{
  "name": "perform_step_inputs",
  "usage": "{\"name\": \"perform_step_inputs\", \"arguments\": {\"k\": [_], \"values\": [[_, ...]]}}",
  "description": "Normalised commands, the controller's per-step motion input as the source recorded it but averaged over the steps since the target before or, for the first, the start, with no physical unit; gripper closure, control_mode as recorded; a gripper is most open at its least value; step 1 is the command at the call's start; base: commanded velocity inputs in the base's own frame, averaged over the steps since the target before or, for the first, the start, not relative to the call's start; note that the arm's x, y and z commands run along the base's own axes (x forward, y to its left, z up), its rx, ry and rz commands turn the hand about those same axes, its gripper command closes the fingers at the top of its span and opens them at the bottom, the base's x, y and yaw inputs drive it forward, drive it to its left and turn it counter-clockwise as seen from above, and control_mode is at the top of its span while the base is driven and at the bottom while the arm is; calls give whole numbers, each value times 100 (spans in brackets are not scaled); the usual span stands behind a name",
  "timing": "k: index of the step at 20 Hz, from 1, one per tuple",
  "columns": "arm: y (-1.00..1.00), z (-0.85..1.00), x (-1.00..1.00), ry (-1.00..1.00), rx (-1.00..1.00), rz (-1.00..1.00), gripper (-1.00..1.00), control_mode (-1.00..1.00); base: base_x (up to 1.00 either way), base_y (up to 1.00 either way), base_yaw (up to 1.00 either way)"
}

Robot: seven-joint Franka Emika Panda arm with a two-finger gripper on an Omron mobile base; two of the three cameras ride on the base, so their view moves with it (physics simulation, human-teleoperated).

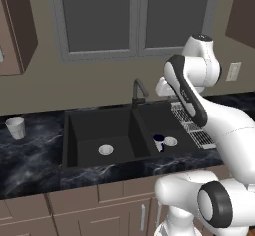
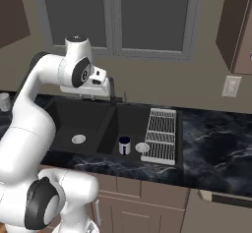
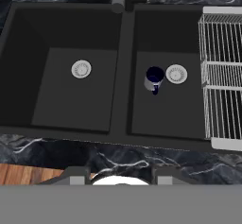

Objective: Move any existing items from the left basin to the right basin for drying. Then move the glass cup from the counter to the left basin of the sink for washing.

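Glass cup (image 1: 16, 127) waits on the worktop (image 1: 30, 155), left of the sink; the first half looks done.
Gripper (image 3: 122, 176) hangs high over the sink's front edge, looking down, holding nothing; its tips stand partly apart, though how wide I cannot tell. Below, the left basin (image 3: 71, 93) is bare but for its drain, and a small dark cup (image 3: 154, 78) stands in the right basin (image 3: 165, 100) beside the drain. The arm rises from the base, wrist high by the window.

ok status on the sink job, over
Gripper high over the sink, fingers apart, holding nothing. Dark cup upright in the right basin; left basin bare. Glass cup on the counter left of the sink, path unobstructed.
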Motion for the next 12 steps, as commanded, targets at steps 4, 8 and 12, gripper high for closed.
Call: {"name": "perform_step_inputs", "arguments": {"k": [4, 8, 12], "values": [[0, 0, 0, 0, 0, 0, -100, 100, 0, 0, 0], [0, 0, 0, 0, 0, 0, -100, 100, 0, 0, 0], [0, 0, 0, 0, 0, 0, -100, 100, -1, 0, 0]]}}
